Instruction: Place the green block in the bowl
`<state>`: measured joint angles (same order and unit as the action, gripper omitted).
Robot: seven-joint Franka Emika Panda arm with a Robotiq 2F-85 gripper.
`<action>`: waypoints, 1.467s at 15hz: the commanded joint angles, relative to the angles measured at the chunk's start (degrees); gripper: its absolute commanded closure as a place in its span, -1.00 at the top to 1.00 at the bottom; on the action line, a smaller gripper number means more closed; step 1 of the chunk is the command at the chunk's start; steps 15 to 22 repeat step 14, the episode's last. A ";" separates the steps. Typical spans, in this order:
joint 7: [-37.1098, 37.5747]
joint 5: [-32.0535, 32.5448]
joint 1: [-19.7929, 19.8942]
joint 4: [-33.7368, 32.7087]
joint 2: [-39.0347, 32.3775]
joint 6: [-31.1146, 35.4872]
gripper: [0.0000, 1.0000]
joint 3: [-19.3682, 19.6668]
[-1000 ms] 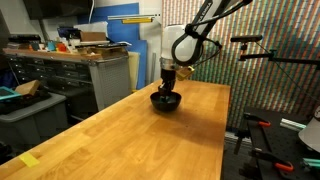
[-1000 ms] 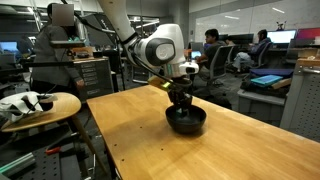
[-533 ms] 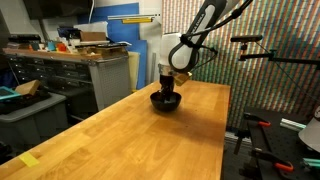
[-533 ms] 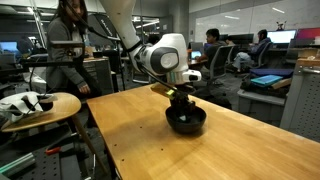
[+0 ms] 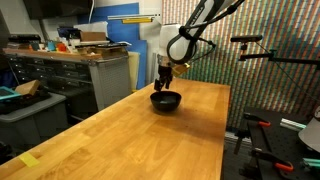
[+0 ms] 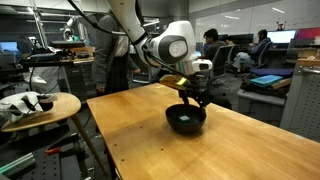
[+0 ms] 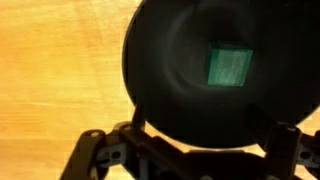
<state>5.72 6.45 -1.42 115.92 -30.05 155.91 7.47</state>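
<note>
In the wrist view the green block (image 7: 229, 66) lies flat inside the black bowl (image 7: 165, 85), right of its middle, with nothing touching it. My gripper (image 7: 200, 140) hangs above the bowl, open, its two fingers spread wide at the lower edge and empty. In both exterior views the gripper (image 5: 165, 84) (image 6: 196, 98) hovers just over the bowl (image 5: 166, 101) (image 6: 186, 120), which stands on the wooden table (image 5: 130, 135). The block can be made out in the second exterior view.
The bowl stands near the table's far end (image 6: 140, 125). A yellow tape mark (image 5: 30, 160) is near the table's front corner. Grey cabinets (image 5: 60, 75) stand beside the table, and a round side table (image 6: 40, 105) carries clutter. A person (image 6: 105, 50) stands behind the arm.
The gripper has opened and risen out of the bowl. The green block now lies free in the bowl.
</note>
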 commanded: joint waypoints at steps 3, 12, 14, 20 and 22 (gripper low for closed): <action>-2.89 -0.37 1.53 -2.67 4.79 -8.20 1.00 -1.20; -4.33 -2.06 2.10 -4.36 8.00 -13.69 1.00 -3.34; -4.50 -2.10 2.21 -4.37 7.99 -13.82 1.00 -3.39; -4.50 -2.10 2.21 -4.37 7.99 -13.82 1.00 -3.39; -4.50 -2.10 2.21 -4.37 7.99 -13.82 1.00 -3.39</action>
